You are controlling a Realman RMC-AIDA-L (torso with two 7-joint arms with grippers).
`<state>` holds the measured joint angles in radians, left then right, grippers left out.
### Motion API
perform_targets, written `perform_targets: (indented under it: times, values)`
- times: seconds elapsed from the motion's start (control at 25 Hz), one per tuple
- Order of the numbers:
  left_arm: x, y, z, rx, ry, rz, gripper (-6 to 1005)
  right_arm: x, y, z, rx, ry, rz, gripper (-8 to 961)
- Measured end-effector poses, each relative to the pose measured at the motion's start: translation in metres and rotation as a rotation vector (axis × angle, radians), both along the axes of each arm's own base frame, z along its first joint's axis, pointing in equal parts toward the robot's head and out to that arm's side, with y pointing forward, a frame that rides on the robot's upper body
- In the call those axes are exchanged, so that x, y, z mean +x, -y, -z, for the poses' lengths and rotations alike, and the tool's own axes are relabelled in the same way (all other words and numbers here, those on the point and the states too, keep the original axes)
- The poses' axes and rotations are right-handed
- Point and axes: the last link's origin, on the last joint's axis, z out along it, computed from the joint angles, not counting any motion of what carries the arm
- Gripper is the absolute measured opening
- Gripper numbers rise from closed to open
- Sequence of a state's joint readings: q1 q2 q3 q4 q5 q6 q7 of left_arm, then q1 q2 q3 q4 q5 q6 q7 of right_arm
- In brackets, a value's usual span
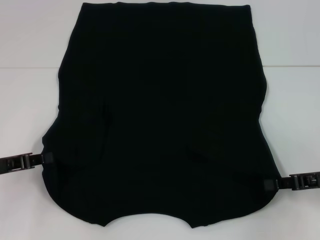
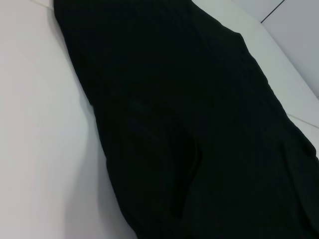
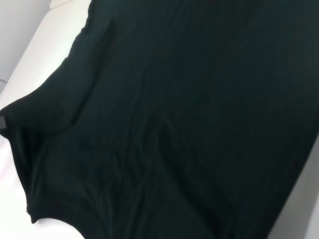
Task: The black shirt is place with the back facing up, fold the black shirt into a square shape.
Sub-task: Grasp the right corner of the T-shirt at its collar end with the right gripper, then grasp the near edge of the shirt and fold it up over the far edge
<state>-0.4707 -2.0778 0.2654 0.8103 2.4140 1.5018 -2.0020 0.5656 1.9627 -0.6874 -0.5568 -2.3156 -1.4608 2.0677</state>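
Note:
The black shirt (image 1: 160,110) lies spread flat on the white table (image 1: 30,60), plain side up, with its neckline at the near edge and its hem at the far edge. My left gripper (image 1: 46,159) reaches in from the left and pinches the shirt's near left edge by the shoulder. My right gripper (image 1: 270,183) comes in from the right, its pad lying over the fabric at the near right shoulder. Dark cloth fills both wrist views: the shirt (image 2: 189,124) in the left one and the shirt (image 3: 189,114) in the right one, with soft creases.
White tabletop (image 2: 40,149) borders the shirt on both sides and at the far end. A seam line crosses the table (image 1: 290,66) at mid depth. No other objects show.

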Motion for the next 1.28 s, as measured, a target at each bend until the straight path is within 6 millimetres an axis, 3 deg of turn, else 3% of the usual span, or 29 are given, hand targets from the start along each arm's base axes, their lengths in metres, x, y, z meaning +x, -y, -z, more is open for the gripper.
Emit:
perform_targets:
  times: [0.08,0.2,0.4,0.64,0.96,1.12,1.28]
  values:
    - [0.0,0.001,0.0,-0.003,0.005,0.001,99,0.002,0.002,0.0,0.008,-0.006,-0.005,346]
    - [0.002,0.006,0.001,-0.014,0.033,0.005,104,0.009,0.009,-0.003,0.025,-0.014,-0.004,118]
    - [0.002,0.026,-0.006,0.0,0.146,0.004,111,0.031,0.029,-0.023,0.091,-0.041,0.01,37]
    - [0.001,0.062,-0.01,-0.022,0.267,0.006,119,0.055,0.056,-0.05,0.151,-0.054,0.011,39]
    - [0.003,0.114,0.006,-0.101,0.386,0.015,131,0.074,0.097,-0.067,0.151,-0.068,0.006,38]
    - [0.004,0.126,0.011,-0.117,0.426,-0.002,136,0.077,0.115,-0.07,0.134,-0.088,0.012,38]
    - [0.006,0.121,0.011,-0.117,0.439,-0.005,142,0.073,0.109,-0.073,0.148,-0.098,-0.004,37]
